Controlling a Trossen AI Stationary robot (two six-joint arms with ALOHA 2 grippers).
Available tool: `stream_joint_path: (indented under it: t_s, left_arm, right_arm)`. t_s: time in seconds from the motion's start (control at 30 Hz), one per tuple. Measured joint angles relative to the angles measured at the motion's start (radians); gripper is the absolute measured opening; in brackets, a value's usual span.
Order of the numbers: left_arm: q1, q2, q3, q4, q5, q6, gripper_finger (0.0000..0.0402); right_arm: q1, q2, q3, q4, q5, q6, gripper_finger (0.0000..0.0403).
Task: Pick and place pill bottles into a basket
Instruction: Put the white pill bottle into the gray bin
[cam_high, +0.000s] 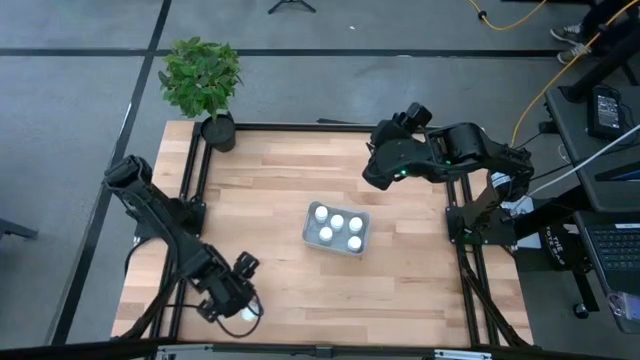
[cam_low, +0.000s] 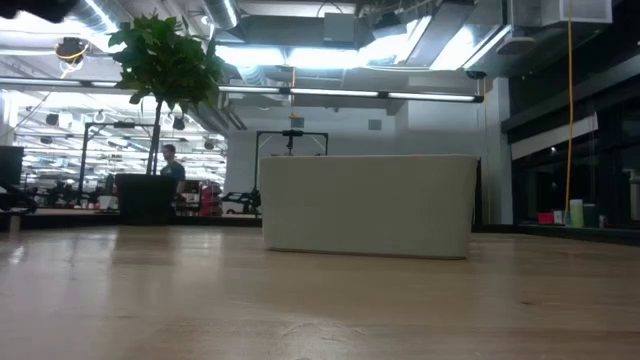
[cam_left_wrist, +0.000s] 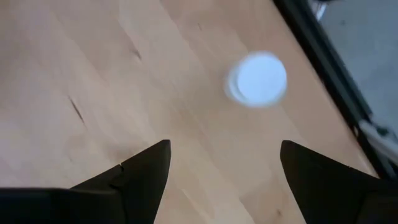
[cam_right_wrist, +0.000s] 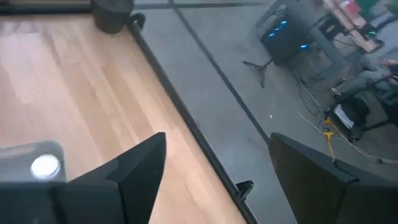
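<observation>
High view: basket (cam_high: 337, 229) sits mid-table (cam_high: 280, 180), five pill bottles (cam_high: 336, 222) standing inside, caps up. A sixth bottle (cam_high: 246, 314) stands on bare wood at about 7 o'clock from the basket, near the front edge. The left gripper (cam_high: 238, 290) hovers right over it, fingers apart, lined up for a top-down grab I'd guess. The right gripper (cam_high: 385, 160) hangs raised at roughly 1 o'clock from the basket, parked clear of the drop zone. Potted plant (cam_high: 203, 80) at the far-left corner, out of the way. No seventh bottle seen.

Low view: only the basket's pale wall (cam_low: 368, 205) shows; a bit of the left arm in view at the top-left corner. Plant (cam_low: 160, 60) far left, a person (cam_low: 170, 170) well back in the room.

Left wrist view: white cap (cam_left_wrist: 258, 79) ahead of the spread fingers (cam_left_wrist: 140, 177), not yet between them, near the table's black edge rail (cam_left_wrist: 323, 50).

Right wrist view: fingers (cam_right_wrist: 134, 168) apart, holding nothing; basket corner (cam_right_wrist: 25, 152) with one cap (cam_right_wrist: 45, 166) below.
</observation>
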Motion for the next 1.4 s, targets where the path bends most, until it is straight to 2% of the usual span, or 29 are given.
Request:
stream_joint_path:
  t_s: [0.3, 0.43, 0.87, 1.13, 1.4]
  left_arm:
    - [0.074, 0.000, 0.000, 0.122, 0.045, 0.037, 0.0295]
    - [0.075, 0.001, 0.000, 0.162, 0.074, -0.017, 0.0295]
    - [0.014, 0.160, 0.079, 0.168, 0.092, -0.004, 0.0295]
    - [-0.028, 0.193, 0.078, 0.164, 0.111, -0.035, 0.0295]
    - [-0.025, 0.193, 0.078, 0.157, 0.059, -0.033, 0.0295]
  right_arm:
    - [0.000, -0.001, 0.000, 0.000, -0.021, -0.069, 0.0286]
    - [0.000, -0.008, 0.000, 0.000, -0.021, -0.088, 0.0286]
    - [0.000, -0.019, 0.000, 0.000, -0.021, -0.090, 0.0286]
    - [0.000, -0.019, 0.000, 0.000, -0.045, -0.085, 0.0286]
    - [0.000, -0.019, 0.000, 0.000, -0.097, -0.066, 0.0286]
